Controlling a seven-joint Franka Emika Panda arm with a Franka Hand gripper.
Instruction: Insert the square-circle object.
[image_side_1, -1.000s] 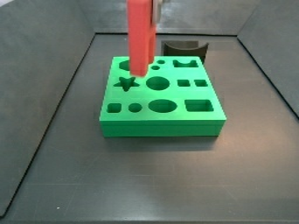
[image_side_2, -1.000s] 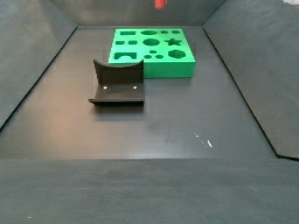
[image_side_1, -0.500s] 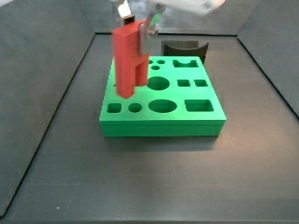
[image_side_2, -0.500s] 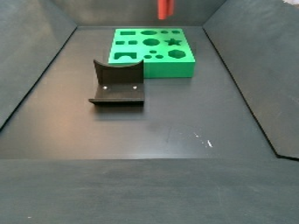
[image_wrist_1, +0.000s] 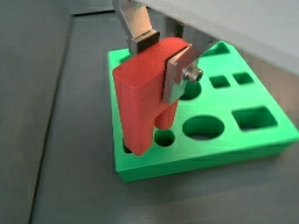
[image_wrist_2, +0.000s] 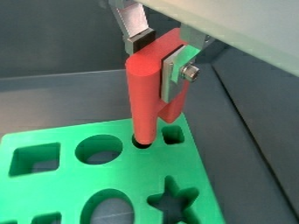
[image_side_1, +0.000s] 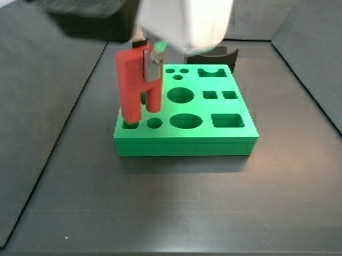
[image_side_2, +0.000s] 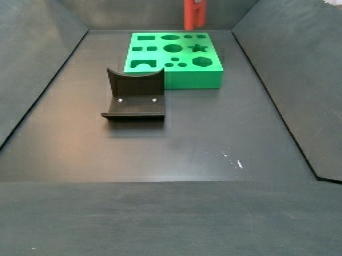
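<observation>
My gripper (image_wrist_1: 158, 59) is shut on the square-circle object (image_wrist_1: 145, 96), a tall red peg of a square and a round post joined. It hangs upright over the green block (image_wrist_1: 222, 131), its lower end at a pair of holes near the block's corner. In a wrist view the round post (image_wrist_2: 142, 96) reaches down to a round hole, with a square hole beside it. In a side view the peg (image_side_1: 135, 85) stands at the block's (image_side_1: 187, 120) front left corner. In a side view only the peg's lower end (image_side_2: 194, 13) shows above the block (image_side_2: 174, 58).
The dark fixture (image_side_2: 134, 97) stands on the floor in front of the block. Seen from the other side, it (image_side_1: 221, 57) sits behind the block. The block has several other shaped holes, including a star (image_wrist_2: 170, 199). Grey walls ring the floor.
The gripper has moved the red peg toward the block's front left corner and lowered it toward the holes there.
</observation>
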